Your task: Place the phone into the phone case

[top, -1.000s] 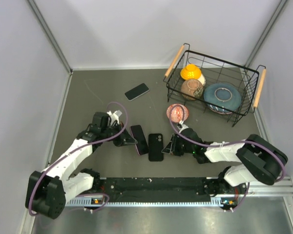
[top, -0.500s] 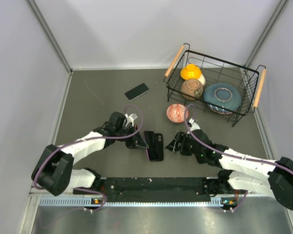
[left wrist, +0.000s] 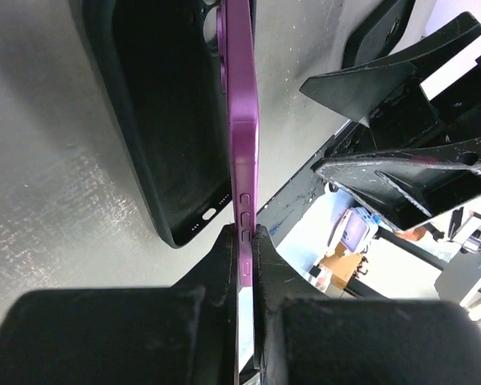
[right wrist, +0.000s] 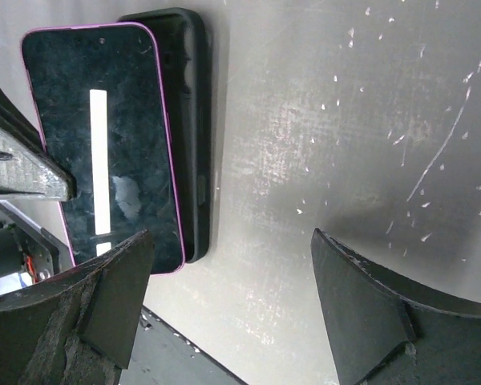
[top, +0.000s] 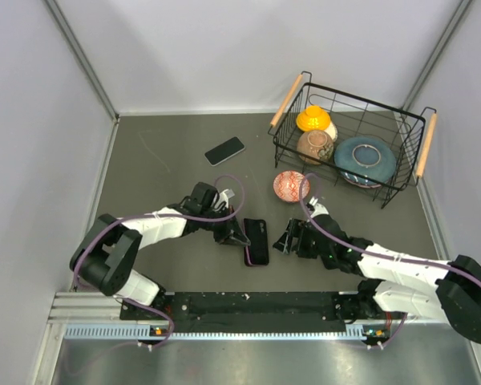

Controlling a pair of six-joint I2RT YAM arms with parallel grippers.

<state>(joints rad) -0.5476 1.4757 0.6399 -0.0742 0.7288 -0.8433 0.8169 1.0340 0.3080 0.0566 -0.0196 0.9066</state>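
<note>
The purple-rimmed phone (left wrist: 242, 120) stands on its long edge, and my left gripper (left wrist: 247, 234) is shut on its upper edge. It leans over the left side of the open black phone case (left wrist: 156, 112), which lies flat on the table. In the right wrist view the phone's dark screen (right wrist: 104, 136) overlaps the case (right wrist: 194, 96) behind it. In the top view the case (top: 258, 239) lies between both grippers. My left gripper (top: 234, 233) is at its left side. My right gripper (top: 291, 238) stands open just right of it, holding nothing and apart from the case.
A second dark phone (top: 224, 150) lies further back on the table. A pink patterned bowl (top: 291, 186) sits behind my right arm. A black wire basket (top: 409, 132) with bowls and a plate stands at the back right.
My left gripper has carried the phone to the right, up to the case. My right gripper has opened, let go of the case's right side and backed slightly right.
</note>
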